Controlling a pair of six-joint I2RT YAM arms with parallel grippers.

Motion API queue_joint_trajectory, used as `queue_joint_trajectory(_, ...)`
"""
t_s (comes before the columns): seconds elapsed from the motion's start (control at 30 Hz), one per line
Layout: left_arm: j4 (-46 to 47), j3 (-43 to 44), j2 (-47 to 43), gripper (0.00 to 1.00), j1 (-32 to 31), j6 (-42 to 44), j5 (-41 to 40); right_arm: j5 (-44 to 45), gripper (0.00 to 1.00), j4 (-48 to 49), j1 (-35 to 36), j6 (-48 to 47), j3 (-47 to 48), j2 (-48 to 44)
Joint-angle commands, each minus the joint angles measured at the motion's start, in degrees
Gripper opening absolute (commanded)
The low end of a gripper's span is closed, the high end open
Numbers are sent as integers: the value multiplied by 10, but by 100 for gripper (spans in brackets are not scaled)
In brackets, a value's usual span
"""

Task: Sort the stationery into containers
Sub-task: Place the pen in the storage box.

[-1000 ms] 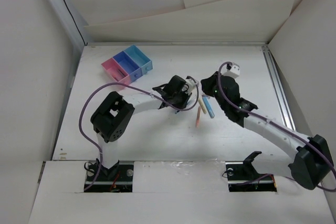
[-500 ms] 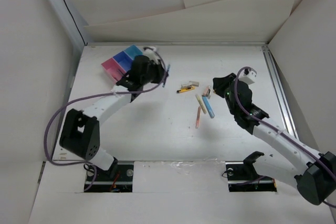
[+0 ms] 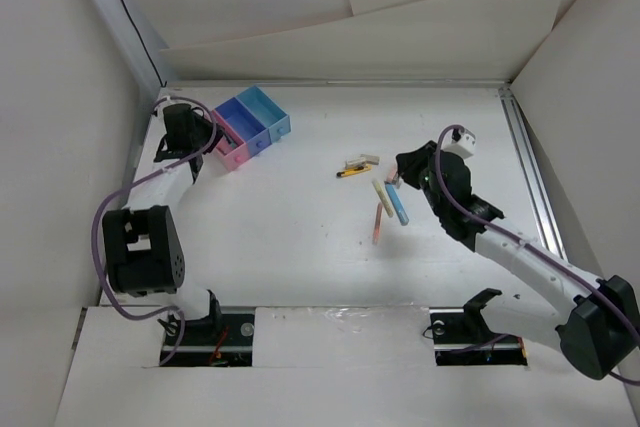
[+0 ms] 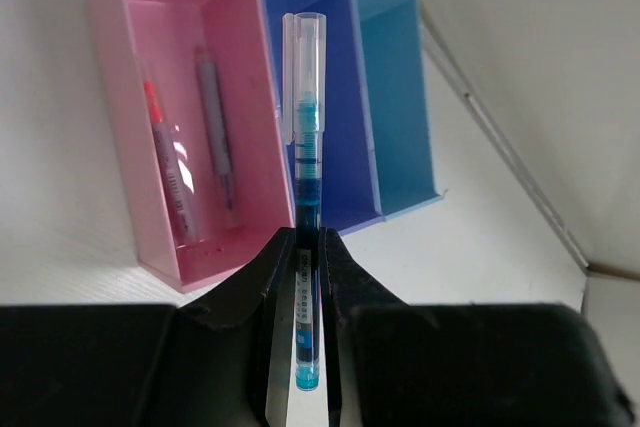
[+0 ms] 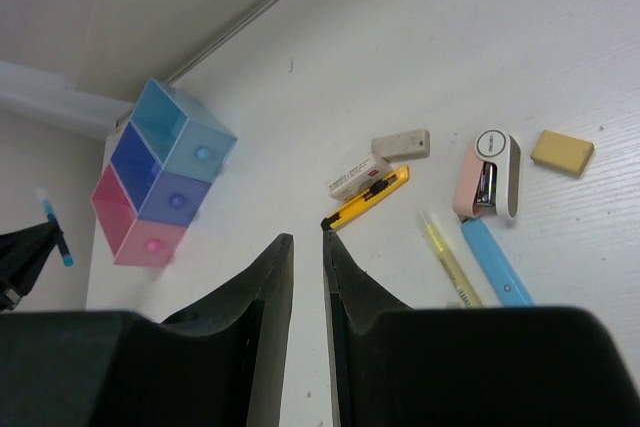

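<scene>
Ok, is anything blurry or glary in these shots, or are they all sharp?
Left wrist view: the blue pen and pink box are sharp, with a slight sheen on the pens inside. Right wrist view: the cutter is crisp, the right hand dark and soft-edged. Top view: even light, faint shadows.

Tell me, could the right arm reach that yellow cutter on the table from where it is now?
Probably yes. The right gripper is empty and close to the yellow cutter, with only a small pink object between them and nothing lying over it.
</scene>
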Motion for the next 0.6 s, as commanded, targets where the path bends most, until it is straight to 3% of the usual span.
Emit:
queue_joint_trajectory(0.0,-15,50,21,2,-3,-8,-19,-8,24,17,-2,-4,28,-1)
queue_joint_trajectory(0.33,-20,75,87,4,15,-14,-24,-13,24,17,-2,-10,28,4)
queue_joint_trajectory(0.5,-20,81,103,16,15,-9,-38,-13,24,17,-2,-10,28,4)
queue_joint_trajectory(0.57,-20,86,103,28,15,-9,-38,-13,24,17,-2,-10,28,4)
